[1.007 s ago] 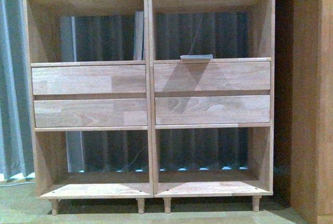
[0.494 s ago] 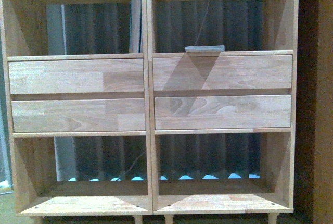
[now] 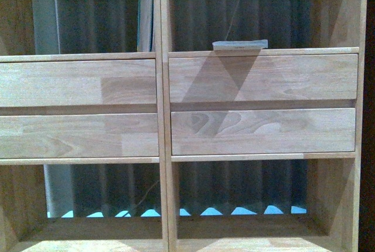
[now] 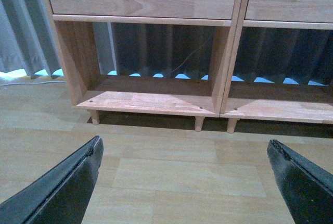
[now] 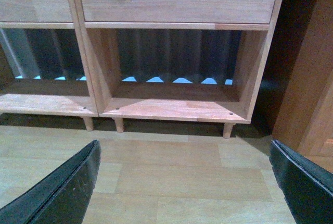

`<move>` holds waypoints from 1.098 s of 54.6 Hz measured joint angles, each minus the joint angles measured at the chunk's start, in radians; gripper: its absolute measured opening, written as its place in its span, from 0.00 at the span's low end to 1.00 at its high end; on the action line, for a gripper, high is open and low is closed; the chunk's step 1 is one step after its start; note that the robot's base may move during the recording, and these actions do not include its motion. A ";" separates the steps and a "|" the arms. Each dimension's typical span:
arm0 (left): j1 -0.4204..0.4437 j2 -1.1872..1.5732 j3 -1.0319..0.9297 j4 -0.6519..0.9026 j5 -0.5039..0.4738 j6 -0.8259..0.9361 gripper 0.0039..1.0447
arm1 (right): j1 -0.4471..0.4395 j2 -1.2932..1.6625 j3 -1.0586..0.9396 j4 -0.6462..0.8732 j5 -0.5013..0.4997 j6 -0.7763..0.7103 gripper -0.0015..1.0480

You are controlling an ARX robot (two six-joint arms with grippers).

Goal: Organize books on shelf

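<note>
The light-wood shelf [image 3: 163, 117] fills the front view, with four drawer fronts and open cubbies above and below. A thin pale book [image 3: 240, 44] lies flat at the front edge of the right cubby above the drawers. A taller teal-grey book [image 3: 145, 13] stands upright against the central divider in the left cubby. Neither gripper shows in the front view. My left gripper [image 4: 184, 182] is open and empty above the floor, facing the shelf's lower left cubby [image 4: 151, 94]. My right gripper [image 5: 184, 182] is open and empty above the floor, facing the lower right cubby [image 5: 177, 104].
A dark reddish-brown cabinet [image 5: 312, 88] stands close to the right of the shelf. Grey curtains [image 4: 21, 31] hang behind and to the left. The wood floor [image 4: 166, 166] lies between the grippers and the shelf's short legs [image 4: 199, 124].
The front view has closed in on the shelf: the drawers now look larger, the top shelves and legs have left the frame, and the flat book sits higher right.
</note>
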 joint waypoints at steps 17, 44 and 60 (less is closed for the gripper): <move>0.000 0.000 0.000 0.000 0.000 0.000 0.93 | 0.000 0.000 0.000 0.000 0.000 0.000 0.93; 0.000 0.000 0.000 0.000 0.000 0.000 0.93 | 0.000 0.000 0.000 0.000 -0.001 0.000 0.93; 0.000 0.000 0.000 0.000 0.000 0.000 0.93 | 0.000 0.000 0.000 0.000 0.000 0.000 0.93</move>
